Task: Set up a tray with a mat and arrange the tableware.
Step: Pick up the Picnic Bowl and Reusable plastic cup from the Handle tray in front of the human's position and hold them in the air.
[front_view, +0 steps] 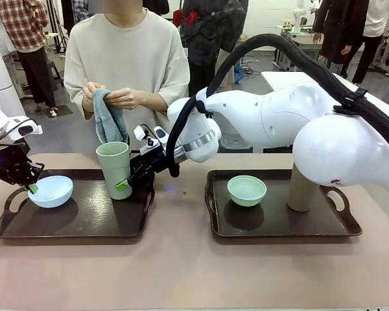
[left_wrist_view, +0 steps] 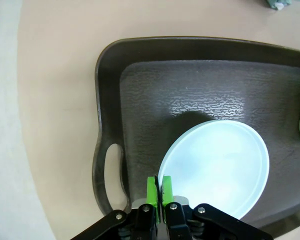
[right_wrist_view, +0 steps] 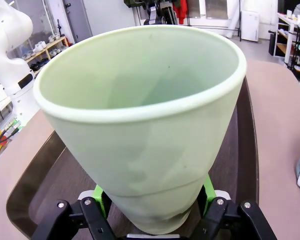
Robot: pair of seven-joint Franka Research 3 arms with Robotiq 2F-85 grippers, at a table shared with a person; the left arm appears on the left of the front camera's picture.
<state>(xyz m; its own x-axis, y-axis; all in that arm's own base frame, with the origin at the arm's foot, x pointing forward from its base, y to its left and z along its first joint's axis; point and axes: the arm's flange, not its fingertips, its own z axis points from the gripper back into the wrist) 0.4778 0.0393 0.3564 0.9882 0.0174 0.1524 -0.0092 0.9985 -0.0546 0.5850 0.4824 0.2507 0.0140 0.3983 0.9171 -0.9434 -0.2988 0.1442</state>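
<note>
On the left dark tray [front_view: 71,234] sit a pale blue bowl [front_view: 50,191] and a tall pale green tumbler [front_view: 113,167]. My left gripper [front_view: 32,188] is shut on the bowl's near rim; its green pads [left_wrist_view: 151,190] pinch the bowl [left_wrist_view: 220,170] edge in the left wrist view. A dark textured floor shows in this tray. My right gripper [front_view: 123,186] reaches across and stands open, one finger on each side of the foot of the upright tumbler [right_wrist_view: 140,130]. The right tray [front_view: 279,233] holds a mint green bowl [front_view: 246,190] and a tan tumbler [front_view: 303,189], partly behind my right arm.
A person stands at the far side, holding a grey-blue cloth [front_view: 107,120] in both hands above the tumbler. My right arm [front_view: 272,120] spans the table's middle above the gap between the trays. Bare tabletop [front_view: 181,272] lies in front of both trays.
</note>
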